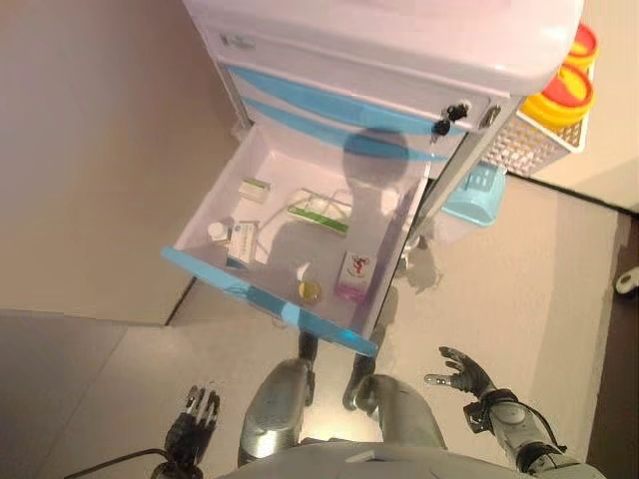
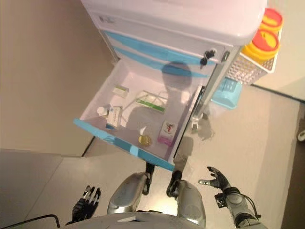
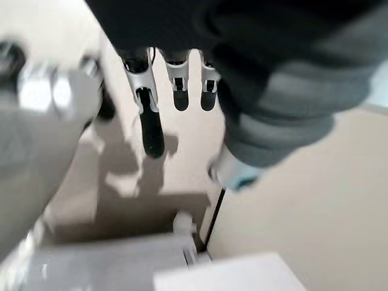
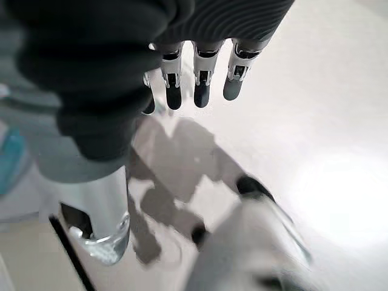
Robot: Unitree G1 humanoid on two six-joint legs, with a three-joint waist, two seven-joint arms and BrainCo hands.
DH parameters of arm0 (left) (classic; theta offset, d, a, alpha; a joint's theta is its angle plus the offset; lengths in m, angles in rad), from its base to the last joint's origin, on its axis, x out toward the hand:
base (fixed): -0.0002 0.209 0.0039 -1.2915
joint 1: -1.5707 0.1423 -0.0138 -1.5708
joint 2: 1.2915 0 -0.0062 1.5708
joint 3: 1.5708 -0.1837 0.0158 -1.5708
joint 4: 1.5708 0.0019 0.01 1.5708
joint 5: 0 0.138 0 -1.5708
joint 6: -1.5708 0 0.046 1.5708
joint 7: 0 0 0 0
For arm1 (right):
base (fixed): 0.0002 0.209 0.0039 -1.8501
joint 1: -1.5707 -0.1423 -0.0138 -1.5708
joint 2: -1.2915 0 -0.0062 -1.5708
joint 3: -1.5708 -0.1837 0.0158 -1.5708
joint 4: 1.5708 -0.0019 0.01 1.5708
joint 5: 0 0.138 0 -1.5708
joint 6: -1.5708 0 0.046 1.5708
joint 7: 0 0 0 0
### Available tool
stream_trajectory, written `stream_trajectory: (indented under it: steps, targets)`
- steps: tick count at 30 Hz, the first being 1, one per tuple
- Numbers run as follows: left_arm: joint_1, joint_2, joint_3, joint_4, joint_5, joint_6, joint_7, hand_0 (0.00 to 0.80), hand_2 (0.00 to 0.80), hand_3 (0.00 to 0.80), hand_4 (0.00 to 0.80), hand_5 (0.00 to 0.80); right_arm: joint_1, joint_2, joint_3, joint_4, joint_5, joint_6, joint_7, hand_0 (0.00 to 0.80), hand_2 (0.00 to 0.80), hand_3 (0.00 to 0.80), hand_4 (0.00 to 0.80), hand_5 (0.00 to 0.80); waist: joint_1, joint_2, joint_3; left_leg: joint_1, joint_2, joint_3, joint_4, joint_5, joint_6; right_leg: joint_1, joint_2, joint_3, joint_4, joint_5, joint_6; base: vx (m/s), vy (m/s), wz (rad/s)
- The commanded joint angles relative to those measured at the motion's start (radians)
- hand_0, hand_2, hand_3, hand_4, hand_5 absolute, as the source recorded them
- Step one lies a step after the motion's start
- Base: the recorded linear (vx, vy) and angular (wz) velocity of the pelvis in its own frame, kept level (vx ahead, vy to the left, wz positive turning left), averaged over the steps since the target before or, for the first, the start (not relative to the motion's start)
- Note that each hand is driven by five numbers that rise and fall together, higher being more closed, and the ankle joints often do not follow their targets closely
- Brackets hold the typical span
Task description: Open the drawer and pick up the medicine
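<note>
The white cart's lower drawer (image 1: 394, 254) with a blue front (image 1: 270, 302) stands pulled fully out. Inside lie several medicines: a pink-and-white box (image 1: 352, 276), a small round yellow jar (image 1: 310, 291), a green-striped flat pack (image 1: 319, 217), a blue-and-white box (image 1: 241, 243), a small white bottle (image 1: 217, 231) and a small box (image 1: 255, 189). My left hand (image 1: 200, 410) hangs low at the lower left, fingers straight, holding nothing. My right hand (image 1: 462, 374) is out at the lower right, fingers spread and open, well below and right of the drawer.
Two shut blue-fronted drawers (image 1: 329, 100) sit above the open one. A wire basket (image 1: 534, 140) with yellow-and-red containers (image 1: 565, 92) hangs on the cart's right side, and a light blue bin (image 1: 477, 193) stands below it. A wall (image 1: 100, 150) rises to the left.
</note>
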Motion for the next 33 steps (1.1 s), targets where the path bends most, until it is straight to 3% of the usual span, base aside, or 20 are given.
stream_trajectory:
  steps: [1,4,5,7,9,11,15,19,23,29,33]
  targets:
    - [0.004,0.015,-0.021,-0.005,0.242,-0.152,0.167,0.000,0.000,0.000,0.000,0.000,0.042,-0.032,-0.030,-0.019,-0.026,-0.044,-0.143,0.000,0.000,0.000,0.000,0.000,-0.015,-0.025,-0.038,-0.007,-0.033,-0.005,0.083,-0.144,0.008,0.115,0.013,0.024,-0.142,0.058,0.090,0.110,0.065,0.03]
    - [-0.003,0.019,-0.097,-0.047,0.572,-0.242,0.344,0.000,0.000,0.000,0.000,0.000,0.047,-0.050,-0.043,-0.089,-0.016,-0.053,-0.249,0.000,0.000,0.000,0.000,0.000,-0.031,-0.025,-0.073,0.033,-0.038,-0.006,0.052,-0.152,0.021,0.135,0.017,0.045,-0.163,0.064,0.095,0.093,0.067,0.05]
    - [0.001,0.025,-0.134,-0.073,0.680,-0.254,0.416,0.000,0.000,0.000,0.000,0.000,0.052,-0.064,-0.050,-0.152,0.006,-0.018,-0.256,0.000,0.000,0.000,0.000,0.000,-0.038,-0.024,-0.083,0.045,-0.038,-0.005,0.044,-0.155,0.026,0.139,0.018,0.053,-0.168,0.066,0.096,0.088,0.077,0.04]
    - [0.012,0.046,-0.227,-0.121,0.913,-0.255,0.539,0.000,0.000,0.000,0.000,0.000,0.062,-0.095,-0.073,-0.322,0.064,0.027,-0.266,0.000,0.000,0.000,0.000,0.000,-0.056,-0.020,-0.105,0.066,-0.039,0.003,0.026,-0.161,0.039,0.144,0.024,0.071,-0.176,0.069,0.098,0.083,0.101,-0.05]
    - [0.023,0.067,-0.297,-0.155,1.007,-0.215,0.583,0.000,0.000,0.000,0.000,0.000,0.071,-0.123,-0.085,-0.491,0.066,0.061,-0.267,0.000,0.000,0.000,0.000,0.000,-0.077,-0.012,-0.121,0.084,-0.038,0.013,0.010,-0.165,0.046,0.146,0.029,0.088,-0.184,0.072,0.102,0.066,0.130,-0.24]
    - [0.023,0.076,-0.329,-0.165,1.009,-0.174,0.541,0.000,0.000,0.000,0.000,0.000,0.075,-0.146,-0.084,-0.659,0.008,0.012,-0.265,0.000,0.000,0.000,0.000,0.000,-0.103,-0.003,-0.139,0.102,-0.041,0.024,-0.010,-0.168,0.055,0.146,0.033,0.105,-0.194,0.077,0.107,0.055,0.148,-0.34]
    - [0.009,0.064,-0.344,-0.150,0.979,-0.158,0.471,0.000,0.000,0.000,0.000,0.000,0.045,-0.167,-0.042,-0.818,-0.186,-0.128,-0.243,0.000,0.000,0.000,0.000,0.000,-0.117,0.012,-0.164,0.128,-0.044,0.037,-0.041,-0.171,0.065,0.151,0.030,0.119,-0.204,0.078,0.120,0.044,0.108,-0.31]
    - [0.010,0.046,-0.343,-0.139,0.967,-0.154,0.437,0.000,0.000,0.000,0.000,0.000,-0.005,-0.200,0.038,-0.905,-0.372,-0.215,-0.238,0.000,0.000,0.000,0.000,0.000,-0.094,0.017,-0.186,0.139,-0.046,0.030,-0.082,-0.160,0.068,0.157,0.026,0.108,-0.225,0.085,0.130,0.009,0.021,-0.05]
    - [0.020,0.037,-0.337,-0.117,0.979,-0.143,0.422,0.000,0.000,0.000,0.000,0.000,-0.074,-0.248,0.134,-0.936,-0.530,-0.257,-0.267,0.000,0.000,0.000,0.000,0.000,-0.055,0.013,-0.199,0.138,-0.049,0.011,-0.111,-0.144,0.063,0.163,0.020,0.082,-0.244,0.092,0.136,-0.011,-0.004,0.18]
    - [0.039,0.046,-0.331,-0.106,1.037,-0.141,0.411,0.000,0.000,0.000,0.000,0.000,-0.226,-0.322,0.309,-0.934,-0.829,-0.208,-0.341,0.000,0.000,0.000,0.000,0.000,0.016,0.007,-0.205,0.126,-0.057,-0.034,-0.116,-0.133,0.060,0.169,0.004,0.035,-0.247,0.094,0.139,-0.007,-0.012,0.25]
    - [0.050,0.054,-0.329,-0.105,1.045,-0.137,0.415,0.000,0.000,0.000,0.000,0.000,-0.314,-0.326,0.409,-0.898,-0.900,-0.165,-0.315,0.000,0.000,0.000,0.000,0.000,0.060,0.004,-0.209,0.124,-0.062,-0.070,-0.129,-0.123,0.058,0.180,-0.003,0.002,-0.249,0.092,0.138,0.021,-0.007,0.26]
